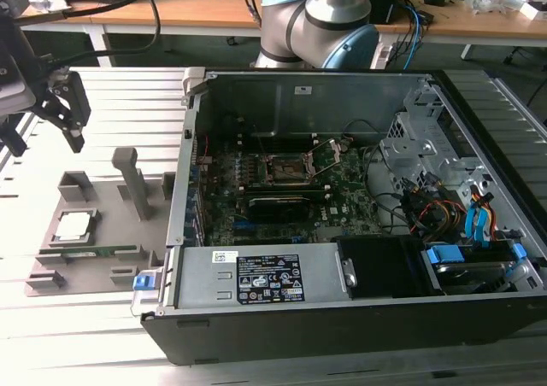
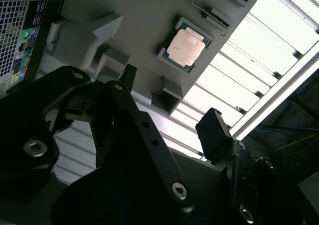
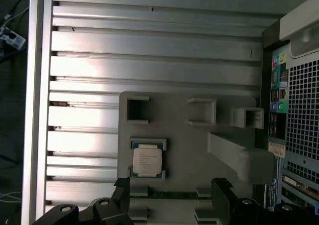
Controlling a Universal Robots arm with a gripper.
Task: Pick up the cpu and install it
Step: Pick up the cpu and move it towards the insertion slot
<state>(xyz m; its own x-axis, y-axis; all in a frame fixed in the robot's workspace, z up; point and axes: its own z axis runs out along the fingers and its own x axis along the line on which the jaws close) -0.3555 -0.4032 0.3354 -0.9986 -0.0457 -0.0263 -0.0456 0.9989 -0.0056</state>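
Observation:
The cpu (image 1: pixel 73 226) is a small square chip with a silver top. It lies flat in a pocket of the grey holder plate (image 1: pixel 115 224), at the exterior view's left of the open computer case. Both wrist views show the cpu (image 2: pixel 185 46) (image 3: pixel 147 160) in its pocket. My gripper (image 1: pixel 43 143) hangs above and behind the holder plate, open, with nothing between its black fingers (image 3: pixel 222 192). It is well apart from the chip. The black socket (image 1: pixel 286 168) with its metal frame sits in the middle of the motherboard inside the case.
A long green memory stick (image 1: pixel 94 251) lies on the holder plate in front of the cpu. A tall grey post (image 1: pixel 132 181) rises from the plate near the case wall (image 1: pixel 181 190). Cables and drive bays (image 1: pixel 444 198) fill the case's right side. The arm's base (image 1: pixel 329 19) stands behind the case.

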